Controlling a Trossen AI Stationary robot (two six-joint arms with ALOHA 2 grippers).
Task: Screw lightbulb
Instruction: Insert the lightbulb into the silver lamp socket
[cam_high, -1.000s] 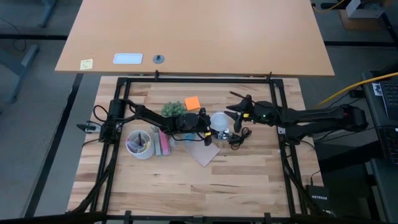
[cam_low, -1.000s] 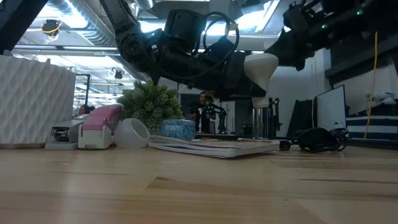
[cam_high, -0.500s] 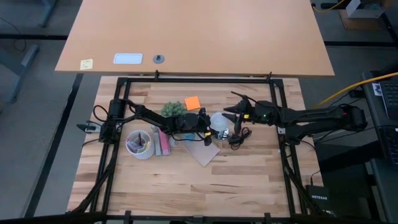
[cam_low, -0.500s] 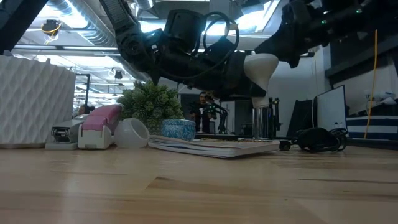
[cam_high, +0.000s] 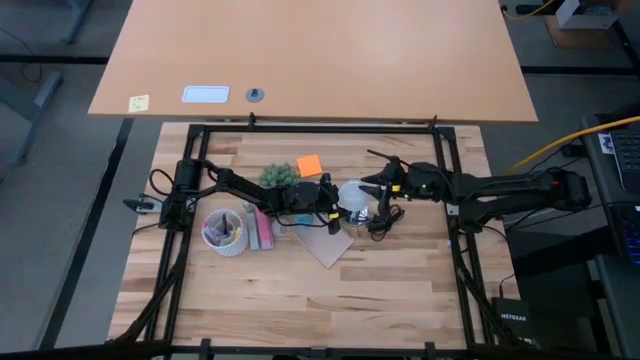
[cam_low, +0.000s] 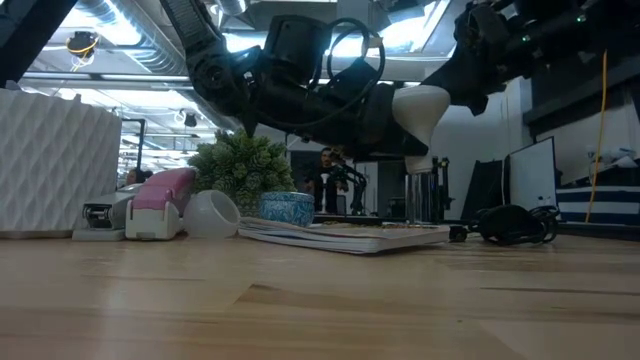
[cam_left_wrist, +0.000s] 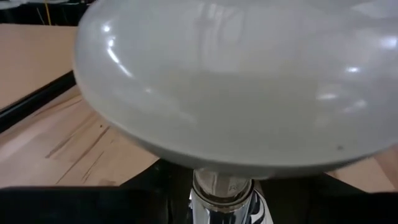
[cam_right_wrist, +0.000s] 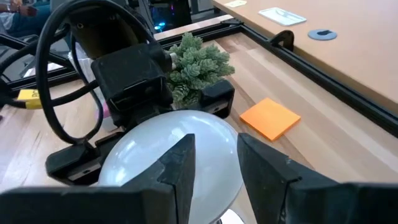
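The left gripper (cam_high: 333, 203) clasps the lightbulb (cam_high: 352, 195) upright over its silver socket (cam_low: 422, 196). The right gripper (cam_high: 375, 180), just beside the lightbulb's globe, holds its fingers (cam_right_wrist: 180, 163) partly open without gripping.

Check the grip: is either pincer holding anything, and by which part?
Left pincer holds the lightbulb by its neck, base down. Right pincer is open just above the globe, gripping nothing.

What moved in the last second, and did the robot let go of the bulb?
Only the right gripper moved: it edged closer over the lightbulb, fingers open, not gripping. The left gripper kept its hold on the lightbulb, base down over the socket. The plant and orange note stayed put.
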